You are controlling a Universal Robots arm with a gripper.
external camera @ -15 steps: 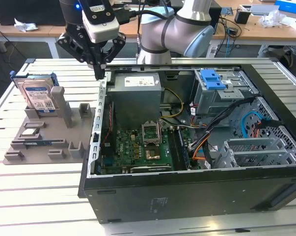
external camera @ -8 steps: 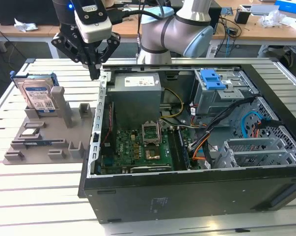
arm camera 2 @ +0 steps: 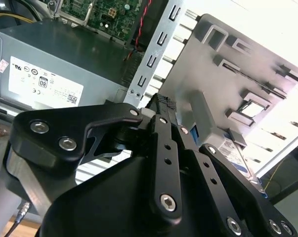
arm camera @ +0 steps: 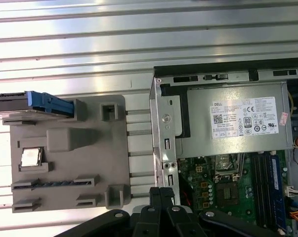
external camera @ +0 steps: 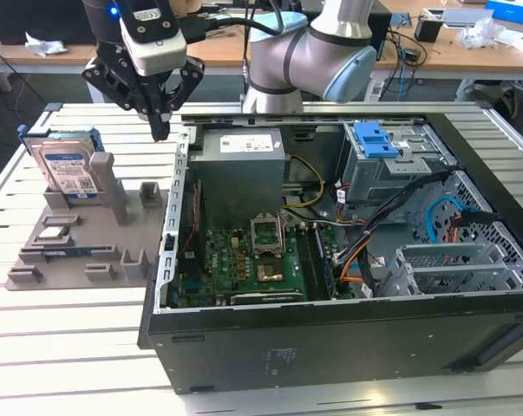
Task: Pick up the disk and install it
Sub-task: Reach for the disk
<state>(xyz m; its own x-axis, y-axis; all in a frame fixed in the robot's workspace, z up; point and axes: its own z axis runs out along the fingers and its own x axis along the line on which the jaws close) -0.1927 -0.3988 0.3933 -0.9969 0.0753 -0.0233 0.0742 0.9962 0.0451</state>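
The disk (external camera: 68, 170) is a silver drive with a white and blue label in a blue bracket. It stands on edge in a slot at the back of the grey holder plate (external camera: 79, 238), at the exterior view's left. In the first wrist view the disk (arm camera: 20, 102) shows edge-on. In the second wrist view a corner of the disk (arm camera 2: 237, 154) peeks past the fingers. My gripper (external camera: 160, 130) hangs above the gap between the plate and the computer case, to the right of the disk and apart from it. Its fingers (arm camera: 161, 193) are pressed together with nothing between them.
The open computer case (external camera: 469, 338) lies on the slatted table, with a grey power-supply box (external camera: 241, 165), motherboard (external camera: 244, 260) and a drive cage with a blue latch (external camera: 374, 139). A processor chip (arm camera: 30, 157) and a memory stick (arm camera: 55, 183) also sit on the plate.
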